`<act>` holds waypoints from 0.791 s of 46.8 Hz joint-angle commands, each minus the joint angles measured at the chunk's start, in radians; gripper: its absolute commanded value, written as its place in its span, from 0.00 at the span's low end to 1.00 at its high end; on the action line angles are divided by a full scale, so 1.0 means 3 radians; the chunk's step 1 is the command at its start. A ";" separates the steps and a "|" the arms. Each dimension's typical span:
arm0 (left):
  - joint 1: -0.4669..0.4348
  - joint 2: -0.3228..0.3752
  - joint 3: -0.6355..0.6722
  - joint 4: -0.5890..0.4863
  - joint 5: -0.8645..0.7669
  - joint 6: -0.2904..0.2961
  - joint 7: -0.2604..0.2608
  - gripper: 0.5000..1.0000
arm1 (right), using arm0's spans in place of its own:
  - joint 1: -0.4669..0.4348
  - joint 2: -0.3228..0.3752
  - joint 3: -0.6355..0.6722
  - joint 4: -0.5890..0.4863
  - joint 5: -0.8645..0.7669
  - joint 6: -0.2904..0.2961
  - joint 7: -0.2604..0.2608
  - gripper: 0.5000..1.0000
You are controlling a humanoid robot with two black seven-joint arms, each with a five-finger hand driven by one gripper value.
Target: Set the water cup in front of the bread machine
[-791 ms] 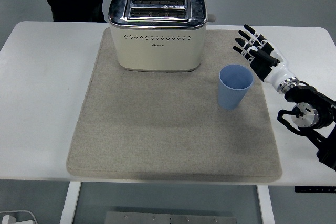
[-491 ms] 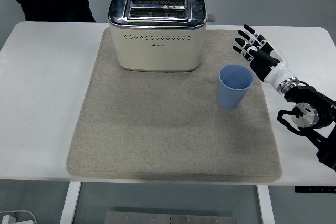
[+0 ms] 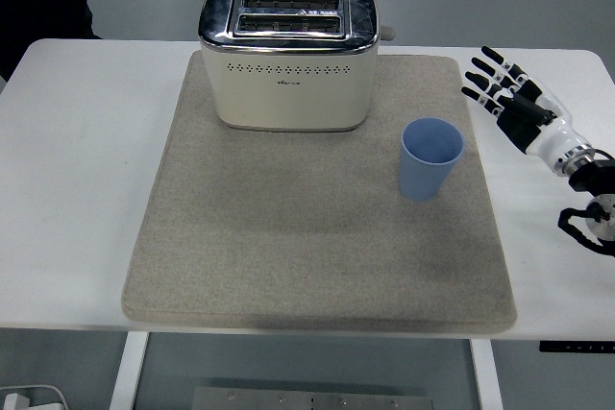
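One mat (image 3: pixel 288 256) covers the table (image 3: pixel 77 189) nearest you, and on its right side you see the blue water cup (image 3: pixel 430 157) standing upright and empty, ahead and to the right of the bread machine (image 3: pixel 286 55) rather than squarely before it. You would judge the task unfinished: the cup sits ungrasped. Your right hand (image 3: pixel 519 103) hovers over bare table beside the mat's right edge, fingers spread and holding nothing, apart from the cup. Farthest back, a dark-clothed person shows at the top left corner.

right hand (image 3: pixel 514 96) drawn back rightward from the cup (image 3: pixel 430 157), person at top shifted left
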 commanded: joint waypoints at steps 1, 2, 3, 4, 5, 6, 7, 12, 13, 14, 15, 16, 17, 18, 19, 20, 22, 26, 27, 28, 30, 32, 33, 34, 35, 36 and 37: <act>-0.0007 0.0000 0.0000 0.0000 0.0000 0.0000 0.0000 1.00 | -0.0085 -0.0160 -0.0076 0.0049 0.0000 0.0116 0.0009 0.83; -0.0007 0.0000 0.0000 0.0000 0.0000 0.0000 0.0000 1.00 | -0.0116 -0.0195 -0.0091 0.0069 0.0000 0.0151 0.0009 0.83; -0.0007 0.0000 0.0000 0.0000 0.0000 0.0000 0.0000 1.00 | -0.0147 -0.0236 -0.0102 0.0090 -0.0005 0.0187 0.0014 0.83; -0.0012 0.0000 0.0000 0.0000 0.0000 0.0000 0.0000 1.00 | -0.0182 -0.0272 -0.0112 0.0115 -0.0010 0.0218 0.0014 0.83; -0.0012 0.0000 0.0000 0.0000 0.0000 0.0000 0.0000 1.00 | -0.0208 -0.0318 -0.0122 0.0141 -0.0015 0.0254 0.0014 0.83; -0.0017 0.0000 0.0000 0.0000 0.0000 0.0000 0.0000 1.00 | -0.0234 -0.0359 -0.0127 0.0167 -0.0036 0.0284 0.0019 0.83; -0.0022 0.0000 0.0000 0.0000 0.0000 0.0000 0.0005 1.00 | -0.0264 -0.0405 -0.0132 0.0192 -0.0071 0.0315 0.0025 0.83; -0.0022 0.0000 0.0000 -0.0005 0.0000 0.0000 0.0051 1.00 | -0.0387 -0.0605 -0.0127 0.0315 -0.0327 0.0392 0.0050 0.83; -0.0022 0.0000 0.0000 -0.0005 0.0000 0.0000 0.0056 1.00 | -0.0403 -0.0630 -0.0127 0.0335 -0.0373 0.0402 0.0060 0.83; -0.0022 0.0000 0.0000 -0.0005 0.0000 0.0000 0.0062 1.00 | -0.0423 -0.0661 -0.0127 0.0356 -0.0419 0.0407 0.0081 0.83; -0.0022 0.0000 0.0000 -0.0005 0.0000 -0.0010 0.0062 1.00 | -0.0438 -0.0691 -0.0127 0.0371 -0.0470 0.0417 0.0106 0.83; -0.0022 0.0000 0.0000 -0.0005 0.0000 0.0000 0.0062 1.00 | -0.0454 -0.0722 -0.0127 0.0392 -0.0516 0.0423 0.0137 0.83; -0.0022 0.0000 0.0000 -0.0005 0.0000 -0.0010 0.0062 1.00 | -0.0459 -0.0743 -0.0132 0.0407 -0.0567 0.0428 0.0167 0.83; -0.0022 0.0000 0.0000 -0.0005 0.0000 -0.0010 0.0067 1.00 | -0.0469 -0.0768 -0.0127 0.0427 -0.0608 0.0428 0.0198 0.83; -0.0022 0.0000 0.0000 -0.0005 0.0000 -0.0010 0.0062 1.00 | -0.0474 -0.0789 -0.0127 0.0453 -0.0654 0.0428 0.0219 0.83; -0.0022 0.0000 0.0000 -0.0005 0.0000 -0.0010 0.0062 1.00 | -0.0474 -0.0809 -0.0127 0.0478 -0.0690 0.0428 0.0244 0.83; -0.0022 0.0000 0.0000 -0.0005 0.0000 -0.0010 0.0067 1.00 | -0.0479 -0.0855 -0.0122 0.0519 -0.0736 0.0428 0.0300 0.83; -0.0022 0.0000 0.0000 -0.0005 0.0000 -0.0010 0.0067 1.00 | -0.0479 -0.0891 -0.0122 0.0616 -0.0747 0.0413 0.0413 0.83; -0.0022 0.0000 0.0000 -0.0005 0.0000 -0.0010 0.0067 1.00 | -0.0479 -0.0891 -0.0117 0.0637 -0.0752 0.0412 0.0438 0.83; -0.0027 0.0000 0.0000 -0.0005 0.0000 -0.0010 0.0067 1.00 | -0.0479 -0.0891 -0.0107 0.0657 -0.0757 0.0407 0.0459 0.83; -0.0027 0.0000 0.0000 -0.0005 0.0000 -0.0010 0.0067 1.00 | -0.0479 -0.0886 -0.0102 0.0693 -0.0757 0.0392 0.0490 0.83; -0.0027 0.0000 0.0000 -0.0005 0.0000 -0.0010 0.0067 1.00 | -0.0479 -0.0876 -0.0092 0.0719 -0.0762 0.0387 0.0520 0.83; -0.0027 0.0000 0.0000 -0.0005 0.0000 -0.0010 0.0067 1.00 | -0.0479 -0.0866 -0.0086 0.0729 -0.0762 0.0382 0.0536 0.83; -0.0027 0.0000 0.0000 -0.0005 0.0000 -0.0010 0.0067 1.00 | -0.0484 -0.0861 -0.0086 0.0739 -0.0762 0.0377 0.0546 0.83; -0.0027 0.0000 0.0000 -0.0005 0.0000 -0.0010 0.0067 1.00 | -0.0484 -0.0855 -0.0086 0.0755 -0.0767 0.0367 0.0561 0.83; -0.0027 0.0000 0.0000 -0.0005 0.0000 -0.0010 0.0067 1.00 | -0.0484 -0.0850 -0.0081 0.0770 -0.0787 0.0351 0.0567 0.83; -0.0027 0.0000 0.0000 -0.0005 0.0000 -0.0010 0.0067 1.00 | -0.0490 -0.0845 -0.0076 0.0780 -0.0813 0.0336 0.0582 0.83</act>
